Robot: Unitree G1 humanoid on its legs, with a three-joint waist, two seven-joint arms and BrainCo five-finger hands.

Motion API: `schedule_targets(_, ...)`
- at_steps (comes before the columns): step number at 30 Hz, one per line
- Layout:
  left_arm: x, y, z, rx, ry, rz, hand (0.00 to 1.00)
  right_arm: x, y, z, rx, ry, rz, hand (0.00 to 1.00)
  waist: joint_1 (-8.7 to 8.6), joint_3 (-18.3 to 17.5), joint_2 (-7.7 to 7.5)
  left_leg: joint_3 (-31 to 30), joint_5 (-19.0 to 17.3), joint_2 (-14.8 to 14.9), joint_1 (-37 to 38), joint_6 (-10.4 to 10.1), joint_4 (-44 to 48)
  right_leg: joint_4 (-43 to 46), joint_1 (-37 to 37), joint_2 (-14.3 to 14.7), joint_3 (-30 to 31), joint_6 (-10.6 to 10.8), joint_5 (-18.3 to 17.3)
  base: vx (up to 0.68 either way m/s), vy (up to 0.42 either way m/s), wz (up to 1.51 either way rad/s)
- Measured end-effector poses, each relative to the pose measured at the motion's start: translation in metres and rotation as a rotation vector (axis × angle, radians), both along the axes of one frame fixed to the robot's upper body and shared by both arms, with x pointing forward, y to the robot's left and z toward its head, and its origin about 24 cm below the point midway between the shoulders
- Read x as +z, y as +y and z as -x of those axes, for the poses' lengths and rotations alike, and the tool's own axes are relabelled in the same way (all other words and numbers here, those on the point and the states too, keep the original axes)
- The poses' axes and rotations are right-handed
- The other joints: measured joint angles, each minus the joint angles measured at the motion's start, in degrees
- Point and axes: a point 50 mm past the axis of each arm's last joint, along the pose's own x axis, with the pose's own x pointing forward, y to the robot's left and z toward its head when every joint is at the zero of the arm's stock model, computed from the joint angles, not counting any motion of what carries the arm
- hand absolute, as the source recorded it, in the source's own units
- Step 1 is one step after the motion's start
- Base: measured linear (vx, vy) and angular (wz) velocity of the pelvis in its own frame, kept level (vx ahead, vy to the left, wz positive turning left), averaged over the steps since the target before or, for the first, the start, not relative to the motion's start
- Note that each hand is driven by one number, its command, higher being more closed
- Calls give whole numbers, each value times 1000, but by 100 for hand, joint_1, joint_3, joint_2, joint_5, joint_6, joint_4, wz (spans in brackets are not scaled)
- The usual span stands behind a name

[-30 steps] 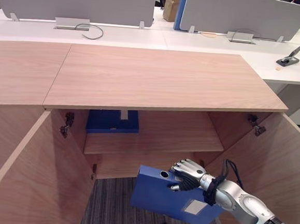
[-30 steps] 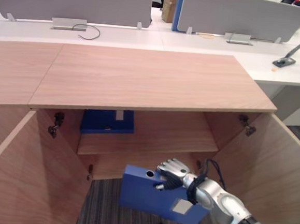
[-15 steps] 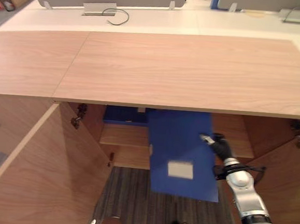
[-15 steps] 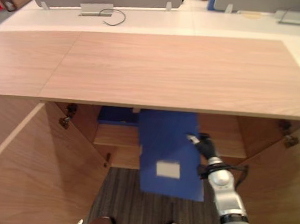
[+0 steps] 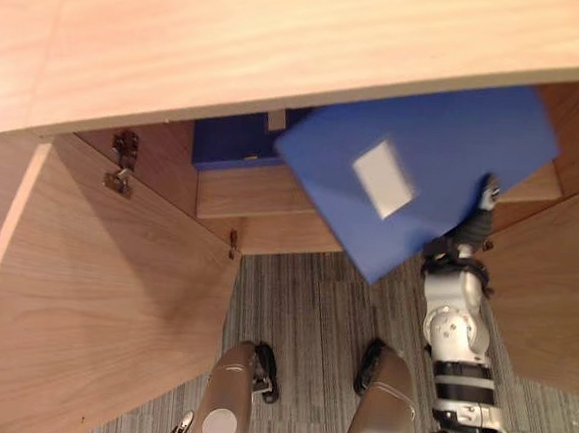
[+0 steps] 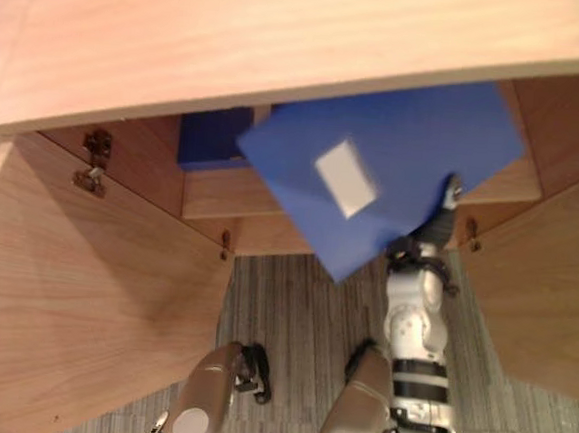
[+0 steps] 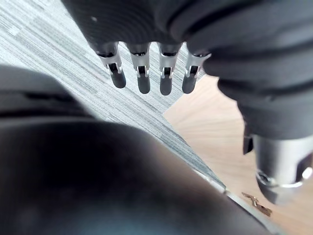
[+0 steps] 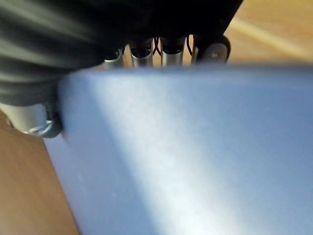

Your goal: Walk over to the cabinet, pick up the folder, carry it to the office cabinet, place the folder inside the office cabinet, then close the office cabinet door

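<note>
A large blue folder (image 5: pixel 424 167) with a white label hangs tilted in the mouth of the open office cabinet (image 5: pixel 284 36), its far edge under the wooden top. My right hand (image 5: pixel 473 223) holds it at its lower right edge. In the right wrist view the thumb (image 8: pixel 34 122) sits on one face of the folder (image 8: pixel 195 161) and the fingers (image 8: pixel 146 54) on the other. The left hand (image 7: pixel 146 78) hangs low over striped carpet with fingers straight and nothing in it.
A second dark blue folder (image 5: pixel 231 137) lies on the inner shelf (image 5: pixel 262 189) at the left. The left door (image 5: pixel 82 301) and right door (image 5: pixel 554 298) both stand wide open. Grey striped carpet (image 5: pixel 302 308) lies in front.
The camera has dipped and come closer to the cabinet. My right hand has moved the folder forward, from before the shelf into the cabinet opening.
</note>
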Motion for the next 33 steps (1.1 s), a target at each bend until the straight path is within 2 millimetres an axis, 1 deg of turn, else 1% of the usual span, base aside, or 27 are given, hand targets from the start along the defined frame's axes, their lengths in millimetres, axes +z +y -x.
schedule_targets(2,0,0,0,12,2,4,0,25,-8,-5,-41,-90,-100,100,25,34,4,5,-50,11,-246,49,161,55,-210,-32,17,17,30,-13,111,-1)
schedule_targets(3,0,-1,0,15,2,3,0,31,-11,-5,-54,-109,-128,100,32,40,2,4,-60,1,-308,59,196,84,-268,-53,23,17,30,22,109,7)
schedule_targets(4,0,-2,-1,19,1,6,0,41,-17,-5,-85,-140,-157,100,55,71,17,-1,-73,-29,-401,74,260,130,-351,-101,25,17,29,24,106,8)
schedule_targets(7,2,-2,-6,0,-11,-2,0,66,-25,-8,-110,-189,-179,100,101,216,32,-10,-78,-91,-572,88,419,295,-505,-239,15,20,30,21,88,11)
schedule_targets(9,3,-5,-9,-21,-17,-2,0,90,-34,-12,-125,-237,-184,100,119,296,86,-43,-83,-189,-731,99,474,392,-667,-362,12,22,29,-5,67,14)
schedule_targets(10,3,-6,-9,-27,-17,-3,0,97,-36,-12,-130,-250,-184,100,144,308,99,-57,-85,-210,-792,103,486,418,-717,-387,9,23,29,-14,43,14)
schedule_targets(12,4,-8,-11,-46,-21,-1,0,121,-47,-13,-140,-305,-212,100,165,394,152,-83,-92,-233,-1029,118,633,562,-936,-457,10,25,25,-28,36,13)
schedule_targets(13,4,-9,-11,-50,-20,2,0,125,-50,-14,-144,-313,-224,100,175,403,169,-96,-94,-236,-1096,121,686,613,-996,-474,10,26,24,-50,13,12)
schedule_targets(14,4,-12,-11,-57,-17,10,0,138,-55,-18,-148,-329,-254,100,187,446,218,-122,-119,-237,-1248,166,823,749,-1145,-517,13,26,17,-46,9,12)
schedule_targets(15,3,-13,-11,-56,-14,14,0,146,-57,-19,-146,-342,-278,100,191,466,248,-141,-128,-239,-1359,180,911,835,-1244,-542,24,34,6,-55,7,11)
schedule_targets(16,3,-14,-11,-54,-12,15,0,151,-58,-20,-145,-352,-290,100,194,480,262,-145,-129,-243,-1432,183,972,897,-1321,-567,32,35,-1,-58,0,11)
schedule_targets(18,3,-17,-12,-63,-5,18,0,168,-61,-19,-139,-390,-341,100,200,549,306,-174,-149,-278,-1711,213,1224,1166,-1614,-663,108,54,-93,-78,-11,16)
schedule_targets(21,3,-19,-11,-61,9,12,0,176,-60,-18,-127,-400,-409,100,226,572,344,-236,-187,-312,-2021,213,1477,1434,-1953,-714,244,75,-189,-101,-41,16)
schedule_targets(24,2,-23,-10,-56,25,17,0,177,-63,-16,-137,-415,-536,100,285,606,396,-315,-247,-351,-2336,200,1732,1776,-2307,-773,361,77,-290,-96,-50,17)
schedule_targets(25,1,-24,-8,-49,40,18,0,176,-67,-13,-153,-430,-592,100,289,606,404,-331,-247,-391,-2438,199,1815,1920,-2435,-836,416,121,-359,-87,-44,24)
schedule_targets(28,-1,-30,-2,-49,77,26,0,175,-81,-2,-204,-481,-712,100,315,613,449,-376,-201,-491,-2661,167,1925,2138,-2692,-950,498,117,-420,-92,-39,23)
schedule_targets(29,-1,-33,-1,-57,83,30,0,177,-86,3,-225,-507,-738,0,305,632,489,-413,-174,-534,-2711,160,1934,2178,-2725,-996,493,119,-436,-91,-44,35)
schedule_targets(30,-1,-36,1,-51,92,43,0,179,-94,11,-256,-547,-764,0,293,626,521,-434,-131,-602,-2800,156,1936,2257,-2817,-1090,499,110,-470,-60,-40,32)
schedule_targets(32,-2,-37,3,-45,102,45,0,183,-100,17,-277,-575,-758,0,287,630,543,-480,-97,-654,-2890,141,1950,2330,-2905,-1145,505,96,-501,-25,-41,26)
schedule_targets(33,-2,-38,3,-39,106,48,0,189,-104,24,-285,-601,-741,0,288,646,576,-507,-73,-661,-2931,131,1957,2373,-2924,-1166,498,60,-502,-7,-32,22)
